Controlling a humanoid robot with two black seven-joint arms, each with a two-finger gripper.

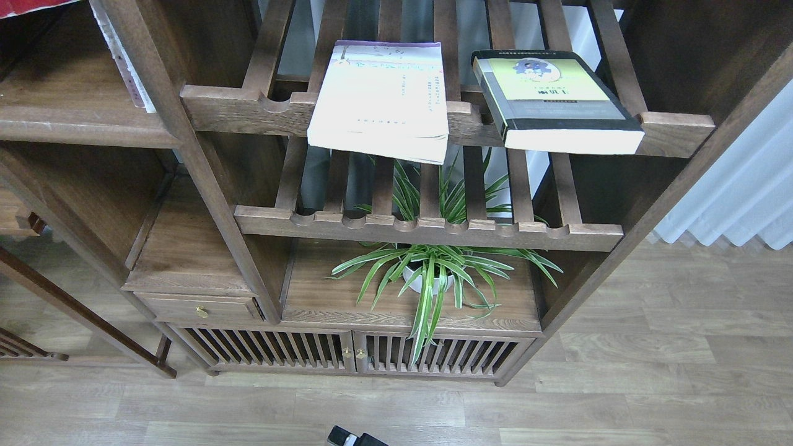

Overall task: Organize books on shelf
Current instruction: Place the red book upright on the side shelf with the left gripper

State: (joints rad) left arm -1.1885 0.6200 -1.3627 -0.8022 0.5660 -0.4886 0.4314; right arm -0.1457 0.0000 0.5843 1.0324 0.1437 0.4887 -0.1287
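The thin white book with a purple top strip [378,93] lies flat on the upper slatted rack and overhangs its front rail. The thick black-and-yellow-green book [551,99] lies flat to its right on the same rack. A sliver of the red book [28,6] shows at the top left corner, above the solid dark plank shelf [74,121]. What holds it is out of view. Neither gripper shows in the head view.
A pale book or booklet [124,62] stands upright at the plank shelf's right end against the post. A lower slatted rack [427,229] sits above a potted spider plant [427,272]. A small black part [354,437] pokes in at the bottom edge. A white curtain [743,186] hangs at right.
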